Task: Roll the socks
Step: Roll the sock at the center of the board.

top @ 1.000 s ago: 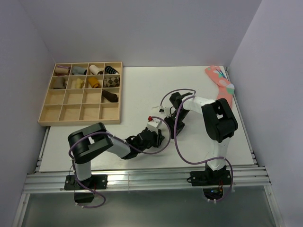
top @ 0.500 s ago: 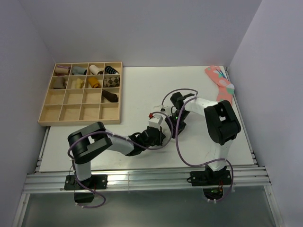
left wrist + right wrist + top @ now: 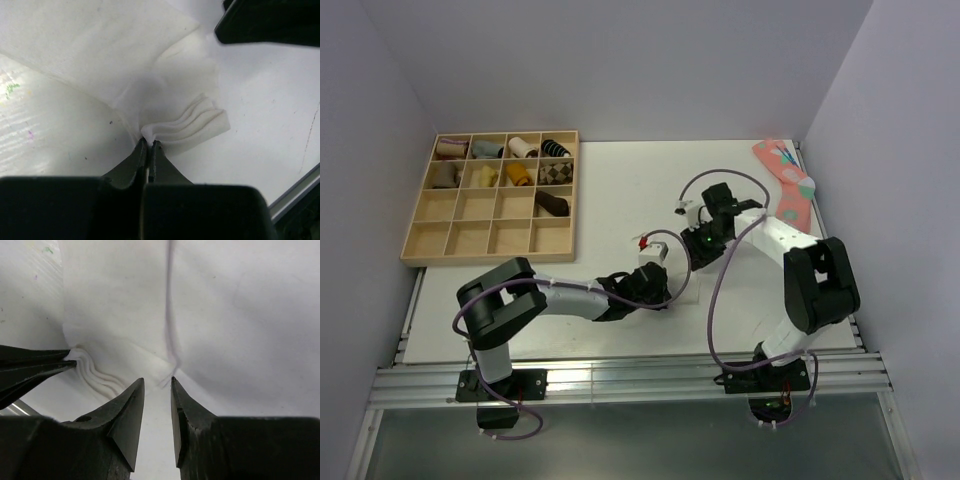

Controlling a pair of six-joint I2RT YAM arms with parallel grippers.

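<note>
- The left gripper (image 3: 149, 142) is closed on the bunched, pleated edge of a white sock (image 3: 192, 122), and the cloth is pinched right at the fingertips.
- The right gripper (image 3: 156, 380) is held with its jaws a little apart and nothing between them. Its tips sit just at a crease in the same sock, close beside the left gripper.
- Compared with a second ago, the right arm is swung out towards the right edge of the worktop (image 3: 620, 180) and its gripper is drawn slightly back. The left gripper is kept near the middle of the near half.
- The sock is thus judged to be handed over to the left side alone, with a fresh right grip probably needed before rolling goes on.
- A pink sock (image 3: 785, 178) is left unrolled at the far right corner.
- Several rolled socks are stored in the wooden tray (image 3: 485, 258) by the far left corner.
</note>
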